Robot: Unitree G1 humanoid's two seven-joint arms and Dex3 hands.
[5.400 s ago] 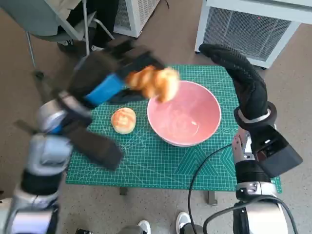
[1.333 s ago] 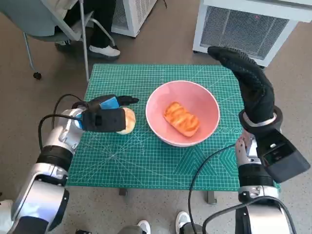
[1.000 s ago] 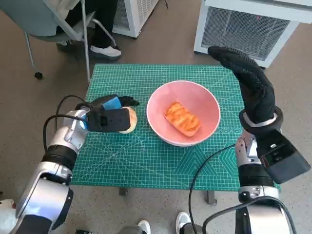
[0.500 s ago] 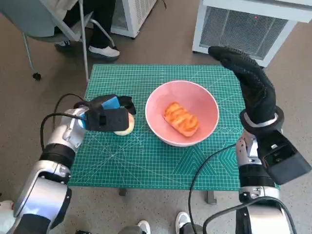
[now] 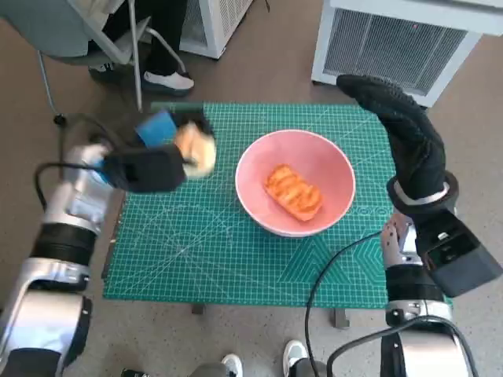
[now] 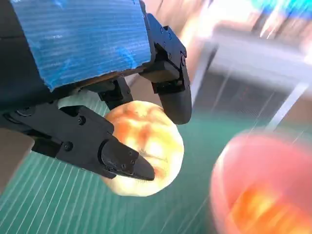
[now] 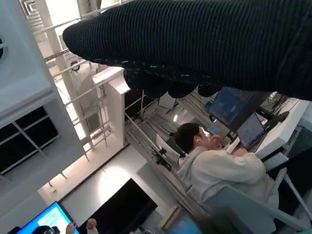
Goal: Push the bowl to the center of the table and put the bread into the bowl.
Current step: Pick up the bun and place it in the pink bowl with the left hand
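gripping a round bread roll point(image 5: 196, 149) between its black fingers point(image 6: 122, 163), the left hand point(image 5: 157, 157) hangs above the green cutting mat point(image 5: 236, 259), off to the left of the pink bowl point(image 5: 259, 212). the left wrist view shows the roll clamped from two sides, pale and golden, with the bowl's pink rim a blur close by. the head view is smeared around this hand, so how high the roll sits off the mat is hard to judge; it seems to be clear of the surface. the bowl stands near the middle of the mat, and a long glazed bread point(image 5: 293, 191) lies inside it. the right hand point(image 5: 397, 129) in its knitted glove is raised beyond the bowl's right side, near the far right corner of the table, fingers stretched out and holding nothing. a person point(image 7: 219, 165) sits at a desk in the right wrist view. a white ventilated unit point(image 5: 393, 43) stands on the floor beyond the table.
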